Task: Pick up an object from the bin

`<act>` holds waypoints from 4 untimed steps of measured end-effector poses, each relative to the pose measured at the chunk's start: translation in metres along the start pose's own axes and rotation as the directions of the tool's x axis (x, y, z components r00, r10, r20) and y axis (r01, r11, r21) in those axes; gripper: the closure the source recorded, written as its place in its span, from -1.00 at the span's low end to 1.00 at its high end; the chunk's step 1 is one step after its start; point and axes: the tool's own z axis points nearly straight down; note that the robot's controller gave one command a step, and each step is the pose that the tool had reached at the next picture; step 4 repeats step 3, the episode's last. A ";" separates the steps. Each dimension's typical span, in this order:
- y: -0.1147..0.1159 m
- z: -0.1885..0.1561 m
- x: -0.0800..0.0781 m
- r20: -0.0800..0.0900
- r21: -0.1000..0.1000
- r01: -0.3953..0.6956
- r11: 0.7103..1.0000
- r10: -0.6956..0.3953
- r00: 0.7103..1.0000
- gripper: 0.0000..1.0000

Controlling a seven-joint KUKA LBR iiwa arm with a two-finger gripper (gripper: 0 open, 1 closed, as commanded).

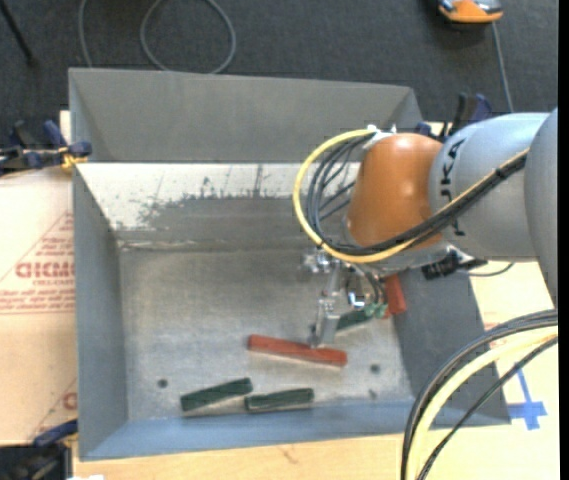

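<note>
My gripper hangs low over the bin floor, right of the middle, under the orange wrist cover. Its tip comes down on or just above the right part of a flat reddish-brown stick, which lies almost level on the floor. Whether the tip touches the stick I cannot tell. Two dark green sticks lie end to end near the front wall: one on the left, the other on the right, both in front of and left of the gripper.
A small red piece and a green bit show just right of the gripper, near the bin's right wall; whether they lie loose I cannot tell. The arm and its cables cover the bin's right rear corner.
</note>
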 end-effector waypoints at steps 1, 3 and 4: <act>0.012 0.031 0.082 0.003 -0.001 0.119 0.993 -0.119 0.993 -1.00; 0.020 -0.120 0.094 0.012 0.000 0.129 0.992 -0.129 0.992 1.00; 0.020 -0.120 0.094 0.012 0.000 0.129 0.992 -0.129 0.992 1.00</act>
